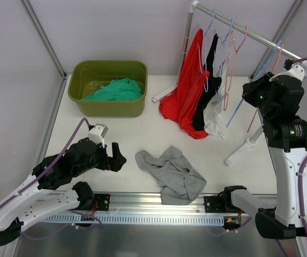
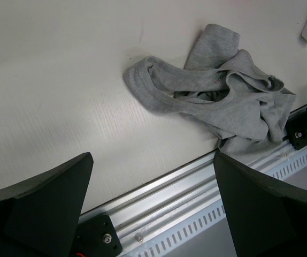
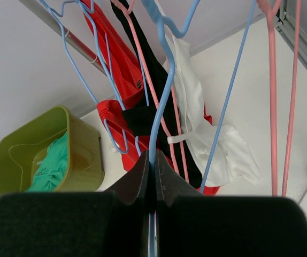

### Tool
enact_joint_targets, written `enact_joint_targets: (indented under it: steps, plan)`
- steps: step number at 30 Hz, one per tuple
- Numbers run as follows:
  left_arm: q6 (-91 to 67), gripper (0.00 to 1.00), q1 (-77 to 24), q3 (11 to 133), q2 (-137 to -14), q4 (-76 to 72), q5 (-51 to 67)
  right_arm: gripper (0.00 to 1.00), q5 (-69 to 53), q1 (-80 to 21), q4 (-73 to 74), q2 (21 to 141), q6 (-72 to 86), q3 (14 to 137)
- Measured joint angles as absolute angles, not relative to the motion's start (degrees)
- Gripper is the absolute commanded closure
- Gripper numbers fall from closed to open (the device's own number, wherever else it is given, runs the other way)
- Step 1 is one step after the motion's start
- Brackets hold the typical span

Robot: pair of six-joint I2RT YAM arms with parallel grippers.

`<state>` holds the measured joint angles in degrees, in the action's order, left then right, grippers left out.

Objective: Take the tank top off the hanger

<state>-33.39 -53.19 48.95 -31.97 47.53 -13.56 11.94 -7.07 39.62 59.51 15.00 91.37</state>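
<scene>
A grey tank top lies crumpled on the white table near the front edge, off any hanger; it also shows in the left wrist view. My left gripper is open and empty, raised over the table to the left of it. My right gripper is raised by the clothes rack and shut on the wire of a bare blue hanger, which hangs from the rack rail. The same hanger's lower wire shows in the top view.
Red, black and white tops hang on the rack, among bare pink and blue hangers. A green bin with a teal cloth stands at the back left. The rack's white foot lies at the right.
</scene>
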Motion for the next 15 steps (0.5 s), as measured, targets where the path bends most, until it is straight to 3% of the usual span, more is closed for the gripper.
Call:
enact_joint_targets:
  steps: [15]
  plan:
    - [-33.56,0.01,-54.5,48.53,-31.0,47.55,-13.89,1.0,6.61,-2.83,38.96,67.79,14.52,97.21]
